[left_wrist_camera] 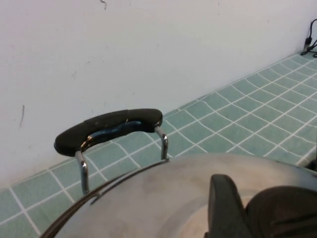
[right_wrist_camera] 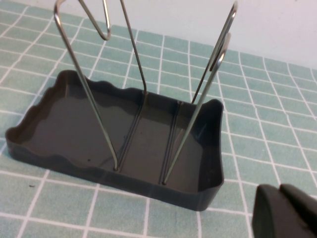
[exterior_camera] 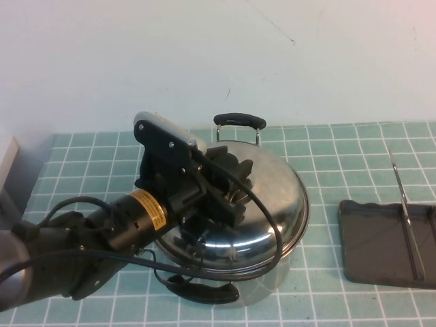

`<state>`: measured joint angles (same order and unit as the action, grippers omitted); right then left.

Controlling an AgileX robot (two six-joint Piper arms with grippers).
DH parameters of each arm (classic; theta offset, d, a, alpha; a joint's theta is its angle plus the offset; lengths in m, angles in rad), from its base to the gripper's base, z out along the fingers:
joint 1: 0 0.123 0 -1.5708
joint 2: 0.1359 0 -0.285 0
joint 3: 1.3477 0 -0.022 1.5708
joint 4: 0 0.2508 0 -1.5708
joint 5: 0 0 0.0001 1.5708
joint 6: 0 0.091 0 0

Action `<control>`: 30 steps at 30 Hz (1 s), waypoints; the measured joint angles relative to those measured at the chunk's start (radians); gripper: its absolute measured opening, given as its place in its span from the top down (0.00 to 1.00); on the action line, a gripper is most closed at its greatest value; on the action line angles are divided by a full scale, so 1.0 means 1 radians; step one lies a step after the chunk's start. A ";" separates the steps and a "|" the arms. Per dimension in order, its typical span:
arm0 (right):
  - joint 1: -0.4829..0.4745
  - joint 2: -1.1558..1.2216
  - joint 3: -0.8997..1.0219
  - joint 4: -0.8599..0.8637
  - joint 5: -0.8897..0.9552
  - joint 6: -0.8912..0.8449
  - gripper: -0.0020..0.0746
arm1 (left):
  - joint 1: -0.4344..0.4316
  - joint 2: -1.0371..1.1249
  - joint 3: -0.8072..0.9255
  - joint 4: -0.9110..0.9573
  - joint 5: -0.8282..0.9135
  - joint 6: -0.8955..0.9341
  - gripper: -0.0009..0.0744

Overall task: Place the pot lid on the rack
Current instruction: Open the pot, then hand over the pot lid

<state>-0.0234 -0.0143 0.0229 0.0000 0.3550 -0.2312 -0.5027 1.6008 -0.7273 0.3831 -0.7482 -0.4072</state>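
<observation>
The shiny domed pot lid (exterior_camera: pixel 262 204) sits on the steel pot (exterior_camera: pixel 269 276) in the middle of the table. My left gripper (exterior_camera: pixel 228 191) is down on the lid's centre and covers the knob in the high view. In the left wrist view one finger (left_wrist_camera: pixel 223 206) presses against the black knob (left_wrist_camera: pixel 285 213), with the lid (left_wrist_camera: pixel 153 198) spread below; the other finger is out of view. The dark grey rack (exterior_camera: pixel 385 242) with its upright wire divider (exterior_camera: pixel 407 218) lies at the right. My right gripper (right_wrist_camera: pixel 285 213) hovers beside the rack (right_wrist_camera: pixel 74 129), shut and empty; the high view does not show it.
The pot's two black handles stick out, one towards the wall (exterior_camera: pixel 238 121), also seen in the left wrist view (left_wrist_camera: pixel 109 128), and one at the near side (exterior_camera: pixel 204 291). The white wall runs along the back of the green tiled table (exterior_camera: pixel 354 143).
</observation>
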 joint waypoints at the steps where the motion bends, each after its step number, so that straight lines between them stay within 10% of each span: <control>1: 0.000 0.000 0.000 0.000 0.000 0.000 0.98 | 0.000 -0.014 0.002 0.000 0.005 -0.005 0.57; 6: 0.000 0.000 0.000 0.037 -0.007 0.037 0.98 | 0.000 -0.155 0.004 0.027 -0.023 -0.181 0.57; 11: 0.000 0.000 0.004 0.502 -0.053 0.307 0.98 | 0.000 -0.277 0.004 0.176 -0.055 -0.597 0.57; 21: 0.000 0.000 0.004 0.717 -0.080 0.348 0.98 | 0.000 -0.240 0.006 0.316 -0.131 -0.739 0.57; 30: 0.000 0.013 -0.094 1.387 0.014 -0.387 0.98 | 0.000 -0.186 -0.012 0.219 -0.248 -0.679 0.57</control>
<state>-0.0234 -0.0009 -0.0709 1.3870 0.3691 -0.6181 -0.5027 1.4149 -0.7397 0.6020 -0.9966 -1.0861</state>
